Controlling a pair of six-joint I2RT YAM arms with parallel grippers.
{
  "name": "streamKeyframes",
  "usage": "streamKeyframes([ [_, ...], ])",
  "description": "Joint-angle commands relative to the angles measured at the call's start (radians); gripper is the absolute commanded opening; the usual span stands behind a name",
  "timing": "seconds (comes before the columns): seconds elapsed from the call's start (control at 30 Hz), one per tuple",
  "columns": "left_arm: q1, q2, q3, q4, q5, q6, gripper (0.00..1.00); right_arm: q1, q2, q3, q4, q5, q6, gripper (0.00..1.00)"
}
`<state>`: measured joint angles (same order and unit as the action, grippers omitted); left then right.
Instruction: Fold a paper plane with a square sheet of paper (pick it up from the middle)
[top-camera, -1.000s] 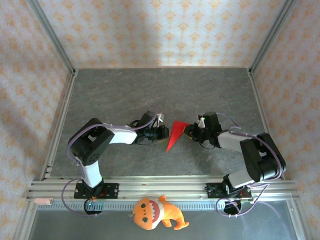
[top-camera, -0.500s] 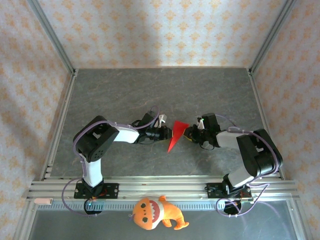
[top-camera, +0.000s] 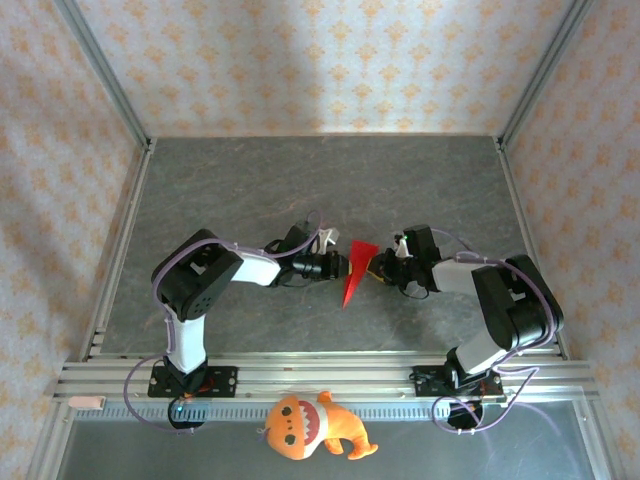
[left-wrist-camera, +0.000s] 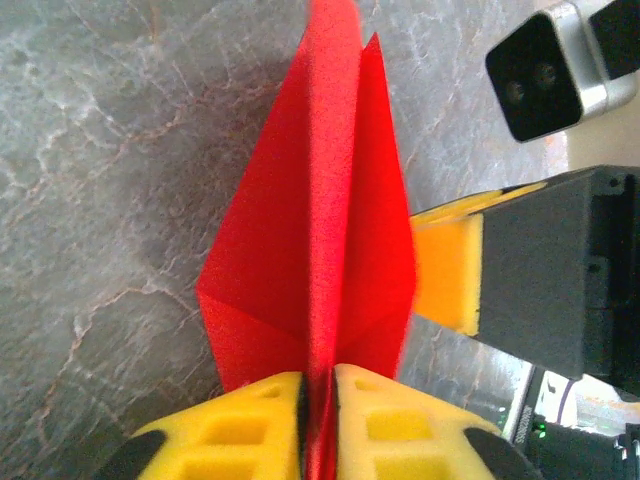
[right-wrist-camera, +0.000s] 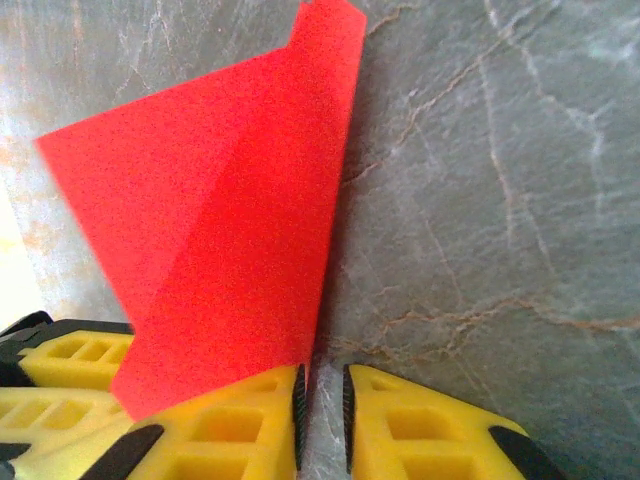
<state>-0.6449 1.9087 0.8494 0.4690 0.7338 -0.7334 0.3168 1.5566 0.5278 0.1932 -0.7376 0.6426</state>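
The left arm reaches in from the left across the grey tabletop (top-camera: 250, 190). An orange plush toy (top-camera: 310, 425) lies well apart from the work, on the near rail a little left of centre. The left gripper (left-wrist-camera: 318, 418) is clenched on the folded red paper (top-camera: 354, 272). In the left wrist view its two yellow fingers press together on the paper's thin upright middle ridge, and a flap spreads out on each side.

The paper sits near the middle of the tabletop, between the two grippers. It is a narrow pointed shape, with the tip toward the near edge and the wider end away.

The right gripper (right-wrist-camera: 322, 408) sits just beside the paper on its right. Its yellow fingers are drawn almost together, with a thin slit between them. The paper's edge runs down along the inner side of one finger, and I cannot tell whether it is pinched there or only lies against it.
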Motion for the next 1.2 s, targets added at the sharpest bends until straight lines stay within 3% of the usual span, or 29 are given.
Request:
streamKeyframes([
  [0.0, 0.008, -0.04, -0.009, 0.061, 0.01, 0.006, 0.07, 0.015, 0.018, 0.009, 0.029, 0.007, -0.009, 0.22],
  [0.2, 0.006, -0.117, -0.03, 0.046, -0.021, 0.041, 0.0, 0.014, -0.057, -0.003, 0.05, -0.011, 0.035, 0.28],
  [0.33, -0.008, -0.223, -0.047, -0.082, -0.188, 0.104, 0.0, 0.013, -0.113, -0.013, 0.074, -0.023, 0.131, 0.4],
  [0.4, -0.018, -0.265, -0.051, -0.152, -0.303, 0.111, 0.0, 0.016, -0.114, -0.008, 0.106, -0.072, 0.163, 0.41],
  [0.6, -0.067, -0.333, -0.054, -0.281, -0.472, 0.133, 0.0, 0.058, -0.118, 0.031, 0.125, -0.066, 0.203, 0.43],
  [1.17, -0.103, -0.368, -0.096, -0.328, -0.544, 0.121, 0.0, 0.173, -0.026, 0.178, -0.057, 0.079, 0.107, 0.45],
])
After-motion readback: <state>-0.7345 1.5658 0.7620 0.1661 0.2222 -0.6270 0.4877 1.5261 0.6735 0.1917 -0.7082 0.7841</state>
